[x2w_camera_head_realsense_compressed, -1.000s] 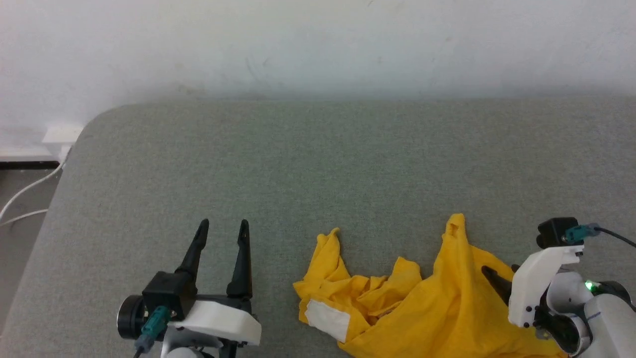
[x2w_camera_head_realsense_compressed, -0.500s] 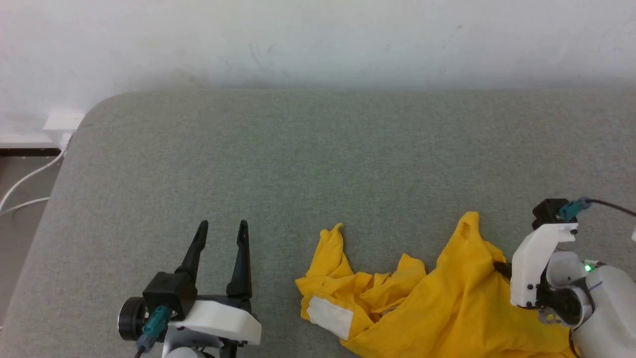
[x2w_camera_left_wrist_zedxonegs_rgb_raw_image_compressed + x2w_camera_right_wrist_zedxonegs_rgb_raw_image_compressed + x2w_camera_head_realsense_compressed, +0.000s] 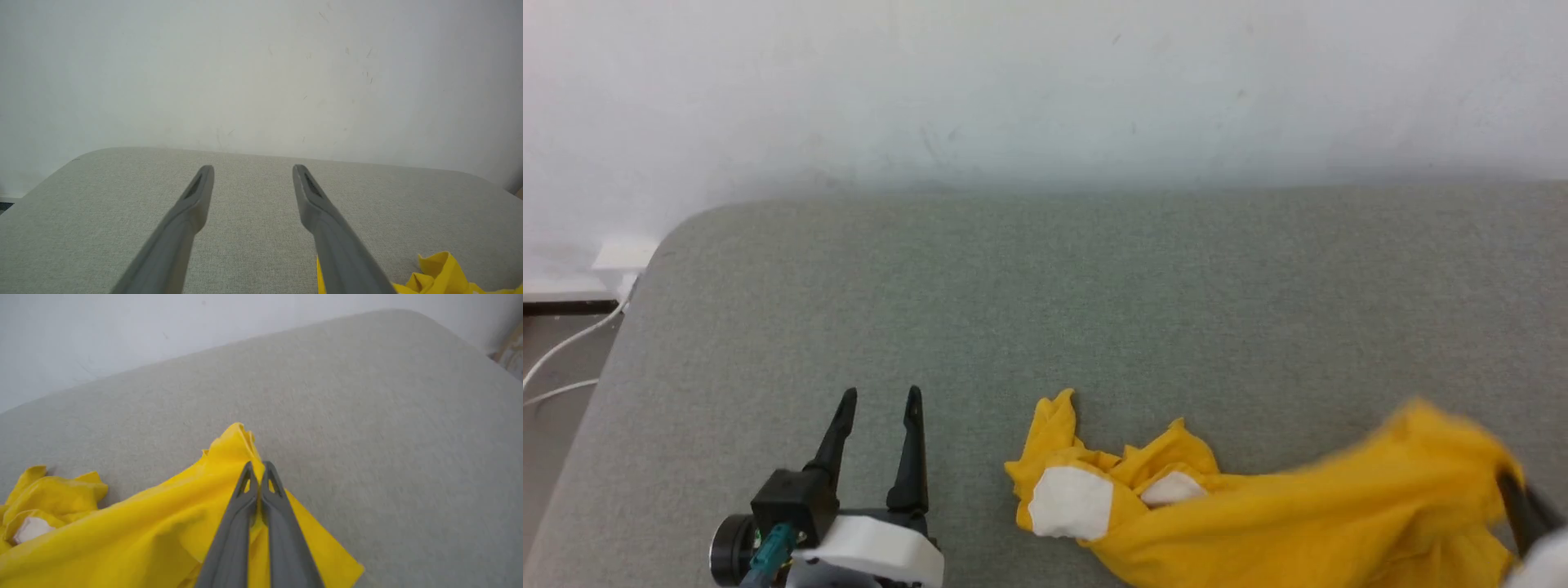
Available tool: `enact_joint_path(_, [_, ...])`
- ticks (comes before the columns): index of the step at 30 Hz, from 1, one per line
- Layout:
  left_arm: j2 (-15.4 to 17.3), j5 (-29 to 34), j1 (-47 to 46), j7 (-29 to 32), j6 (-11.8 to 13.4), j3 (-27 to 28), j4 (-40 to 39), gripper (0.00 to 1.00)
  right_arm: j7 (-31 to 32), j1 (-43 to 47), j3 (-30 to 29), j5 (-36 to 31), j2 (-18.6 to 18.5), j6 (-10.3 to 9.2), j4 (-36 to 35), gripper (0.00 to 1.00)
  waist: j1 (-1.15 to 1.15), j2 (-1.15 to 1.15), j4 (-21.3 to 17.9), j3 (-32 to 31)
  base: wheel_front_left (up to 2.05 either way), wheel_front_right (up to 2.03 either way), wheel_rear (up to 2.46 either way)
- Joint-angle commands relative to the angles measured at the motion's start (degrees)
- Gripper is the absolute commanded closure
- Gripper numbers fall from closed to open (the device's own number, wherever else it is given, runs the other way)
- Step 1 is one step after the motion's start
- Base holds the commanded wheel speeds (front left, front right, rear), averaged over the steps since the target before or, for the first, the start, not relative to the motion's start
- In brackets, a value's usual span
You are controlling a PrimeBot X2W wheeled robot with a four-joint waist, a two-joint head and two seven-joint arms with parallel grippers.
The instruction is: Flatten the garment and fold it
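The garment (image 3: pixel 1298 514), edge pinched in the right gripper (image 3: pixel 257 467), lies near the spread left gripper (image 3: pixel 880 394).

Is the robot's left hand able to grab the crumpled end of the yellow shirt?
Probably yes. The left hand is open, and only bare grey cushion lies between it and the crumpled end of the shirt. The right hand pinches the other end.

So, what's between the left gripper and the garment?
Just bare grey padded surface, seen in the head view; the left gripper stands open beside the garment, not touching it.
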Motion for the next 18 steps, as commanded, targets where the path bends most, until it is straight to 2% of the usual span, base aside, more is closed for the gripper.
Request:
enact_joint_path(1, [0.39,-0.38,0.65,-0.28,0.39,0.33,-0.19,0.00,0.99,3.96,-2.10,-0.18,3.19,-0.05,-2.35,1.00,0.01,0.00,-0.72,-0.20,0.00,0.00,0.00])
enact_joint_path(4, [0.75,-0.55,1.13,-0.14,0.71,0.66,-0.41,0.00,3.18,11.31,-6.29,-1.09,6.75,-0.05,-4.87,1.00,0.01,0.00,-1.86,0.00,0.00,0.00,0.00])
enact_joint_path(8, [1.34,-0.76,1.55,0.50,0.87,0.83,-0.44,0.00,3.22,13.66,-7.22,0.20,7.88,-0.05,-0.54,1.00,0.01,0.00,-3.32,0.04,0.00,0.00,0.00])
enact_joint_path(9, [1.45,-0.73,1.50,0.69,0.81,0.68,-0.38,0.00,3.21,13.66,-6.65,0.16,7.93,-0.05,1.82,0.68,0.01,0.00,-3.36,0.00,0.00,0.00,0.00])
enact_joint_path(10, [1.51,-0.76,1.47,0.84,0.76,0.58,-0.29,0.00,2.27,13.26,-6.14,0.28,7.95,-0.05,3.70,0.44,0.01,0.00,-3.38,-0.04,0.00,0.00,0.00])
enact_joint_path(11, [1.56,-0.81,1.44,0.92,0.74,0.53,-0.19,0.00,0.32,12.38,-5.92,1.41,7.97,-0.05,5.28,0.00,0.01,0.00,-3.41,-0.06,0.00,0.00,0.00])
enact_joint_path(18, [1.77,-1.32,2.04,1.44,0.95,0.39,0.43,0.00,-18.92,7.50,-7.91,-0.10,7.99,-0.05,8.12,0.00,0.01,0.00,-3.24,-1.07,0.00,0.00,0.00])
